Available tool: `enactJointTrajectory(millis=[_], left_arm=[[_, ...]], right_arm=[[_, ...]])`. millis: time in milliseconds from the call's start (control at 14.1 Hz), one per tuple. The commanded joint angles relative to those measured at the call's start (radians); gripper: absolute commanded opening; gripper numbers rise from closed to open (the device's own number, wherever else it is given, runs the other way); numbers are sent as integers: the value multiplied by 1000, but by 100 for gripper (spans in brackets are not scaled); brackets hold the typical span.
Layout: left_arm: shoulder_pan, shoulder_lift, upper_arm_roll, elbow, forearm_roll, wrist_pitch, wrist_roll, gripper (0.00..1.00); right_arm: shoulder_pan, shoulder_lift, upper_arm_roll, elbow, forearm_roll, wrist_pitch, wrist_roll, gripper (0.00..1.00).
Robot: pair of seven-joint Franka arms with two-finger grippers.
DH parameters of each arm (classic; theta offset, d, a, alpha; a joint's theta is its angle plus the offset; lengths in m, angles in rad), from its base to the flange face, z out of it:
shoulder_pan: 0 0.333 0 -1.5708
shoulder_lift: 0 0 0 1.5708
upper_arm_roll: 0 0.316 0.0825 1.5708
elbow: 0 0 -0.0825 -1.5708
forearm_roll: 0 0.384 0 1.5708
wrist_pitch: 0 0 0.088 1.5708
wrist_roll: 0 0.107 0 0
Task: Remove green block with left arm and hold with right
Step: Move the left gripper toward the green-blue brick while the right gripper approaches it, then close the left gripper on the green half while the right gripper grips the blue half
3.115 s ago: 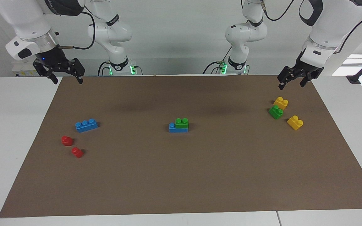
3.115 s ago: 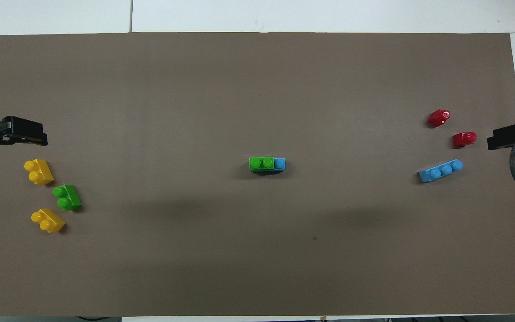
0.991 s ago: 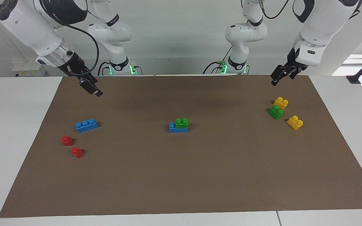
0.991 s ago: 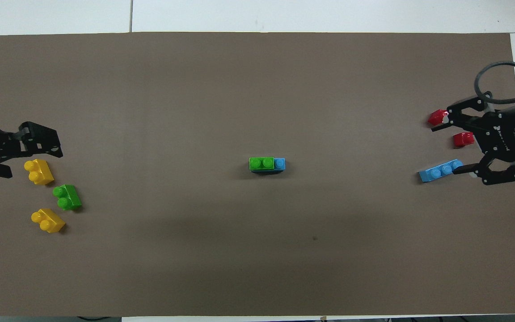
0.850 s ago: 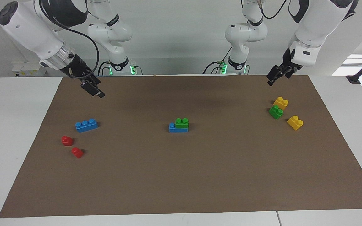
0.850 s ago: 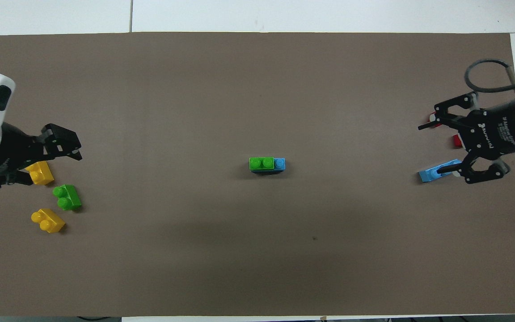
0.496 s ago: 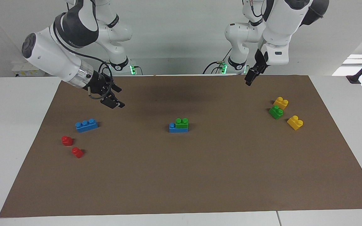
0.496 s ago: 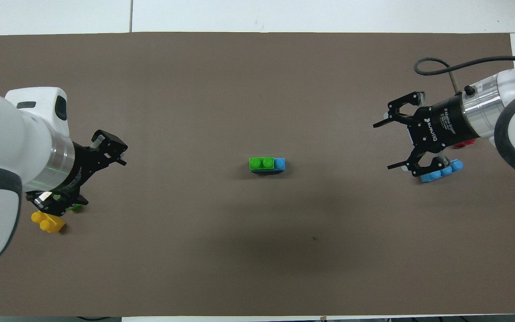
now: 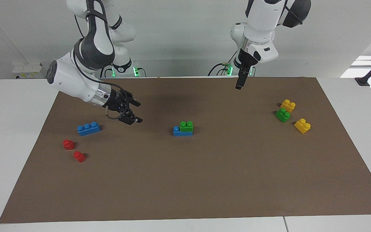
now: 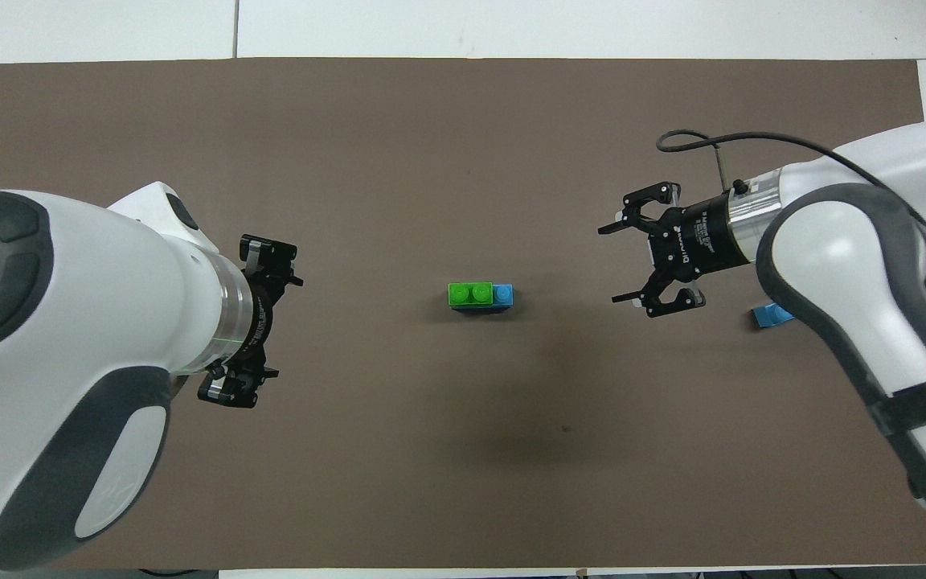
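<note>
The green block (image 9: 186, 126) (image 10: 469, 294) sits pressed on one end of a blue brick (image 9: 177, 131) (image 10: 503, 295) at the middle of the brown mat. My left gripper (image 9: 238, 85) (image 10: 280, 326) hangs open and high over the mat, between this stack and the left arm's end of the table. My right gripper (image 9: 139, 112) (image 10: 609, 265) is open and well above the mat, between the stack and a loose blue brick, its fingers pointing at the stack. Neither gripper touches or holds anything.
A second green brick (image 9: 282, 115) lies between two yellow bricks (image 9: 287, 105) (image 9: 302, 125) toward the left arm's end, hidden under that arm in the overhead view. A blue three-stud brick (image 9: 89, 128) and two red pieces (image 9: 69, 144) (image 9: 79, 156) lie toward the right arm's end.
Both arms have swung in from the table's ends toward the middle stack. The right gripper has also dropped lower. Both grippers stay open; no brick has moved.
</note>
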Motion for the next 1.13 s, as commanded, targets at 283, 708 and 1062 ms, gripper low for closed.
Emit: enactJointTrajectory(millis=[283, 708, 1062], left_arm=[[-105, 72, 16, -52, -30, 150, -229, 100], [-173, 191, 18, -18, -17, 229, -388, 100], [-225, 303, 18, 32, 30, 301, -524, 100]], right_arm=[[67, 30, -1, -75, 77, 130, 16, 91], [145, 69, -1, -89, 130, 271, 36, 91], [211, 119, -1, -87, 182, 382, 39, 91]])
